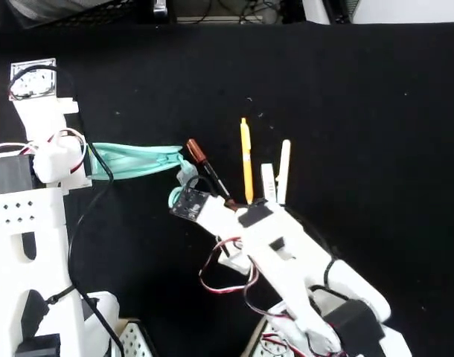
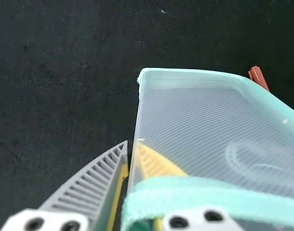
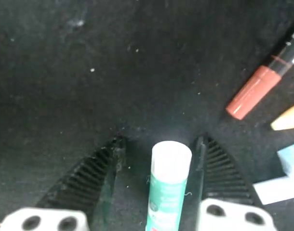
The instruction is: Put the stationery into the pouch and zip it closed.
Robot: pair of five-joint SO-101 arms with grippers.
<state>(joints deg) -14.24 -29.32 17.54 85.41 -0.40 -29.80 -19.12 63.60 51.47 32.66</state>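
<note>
The left gripper (image 2: 131,150) is clamping one end of the clear, teal-edged pouch (image 1: 138,160), which is stretching toward 3 o'clock from it, on the 9 o'clock side of the black worktop (image 1: 361,97). Just off the pouch's 3 o'clock end, the right gripper (image 3: 156,143) is straddling a teal-and-white glue stick (image 3: 169,180), its fingers apart with a gap on both sides. A brown marker (image 1: 200,159), a yellow pen (image 1: 246,158) and two white sticks (image 1: 284,167) are lying near the worktop's centre.
</note>
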